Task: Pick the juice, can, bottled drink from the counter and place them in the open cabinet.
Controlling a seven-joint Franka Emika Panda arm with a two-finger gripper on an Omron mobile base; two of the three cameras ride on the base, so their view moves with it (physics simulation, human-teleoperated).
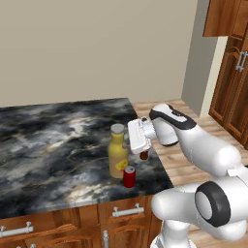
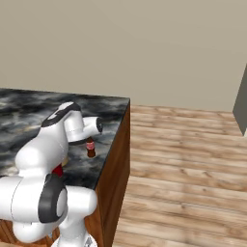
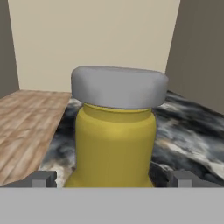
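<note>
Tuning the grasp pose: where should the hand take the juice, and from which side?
Take the juice on its yellow neck just under the wide grey cap, coming level from the counter's floor-side end, where the open hand already faces it. It stands upright; the overhanging cap should stop slipping. The can sits close beside its base, so staying high seems safer.

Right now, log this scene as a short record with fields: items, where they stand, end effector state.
juice: yellow bottle with grey cap, upright on the counter near its right front corner
can: red, upright in front of the juice, near the counter's front edge
bottled drink: small brown bottle upright on the counter, right of the juice, partly hidden by the hand
end effector: open, level with the juice's neck, a fingertip on either side, not closed on it
placed in cabinet: none yet
</note>
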